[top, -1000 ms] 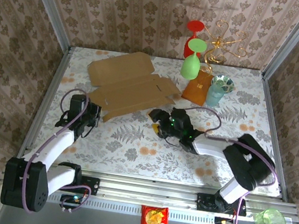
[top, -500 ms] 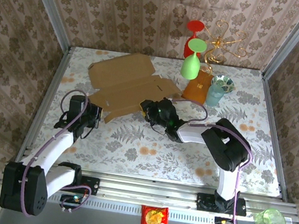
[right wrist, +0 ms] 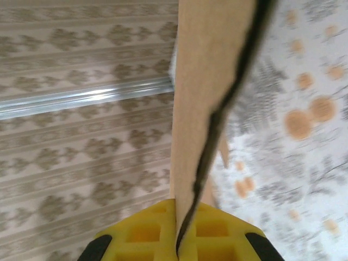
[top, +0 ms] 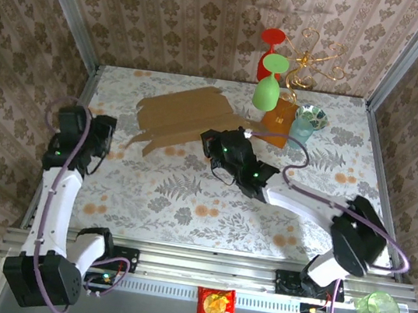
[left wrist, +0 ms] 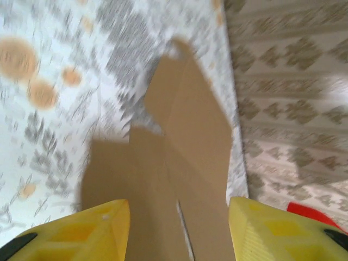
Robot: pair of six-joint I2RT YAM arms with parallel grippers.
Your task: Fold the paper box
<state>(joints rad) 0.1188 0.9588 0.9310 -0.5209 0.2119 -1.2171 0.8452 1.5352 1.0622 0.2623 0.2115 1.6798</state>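
The paper box (top: 180, 114) is a flat tan cardboard sheet with flaps, lying at the back middle of the table. My right gripper (top: 215, 142) is shut on its front edge; in the right wrist view the paper box (right wrist: 209, 70) runs edge-on out from between the yellow fingers (right wrist: 144, 234) of that gripper (right wrist: 178, 220), lifted off the table. My left gripper (top: 104, 139) hangs raised to the left of the sheet, apart from it. In the left wrist view that gripper (left wrist: 179, 236) is open, with the paper box (left wrist: 190, 147) lying below and ahead of it.
An orange-brown packet (top: 279, 120) lies just right of the sheet. Behind it stand a green glass (top: 267, 90), a red glass (top: 271, 44), a gold wire stand (top: 317, 62), a blue cup (top: 301, 129) and a bowl (top: 315, 115). Patterned walls (top: 62, 32) close in the table.
My right gripper has reached back and a little left onto the sheet's front edge and shut on it, lifting that edge and shifting the sheet. My left arm has risen and swung left.
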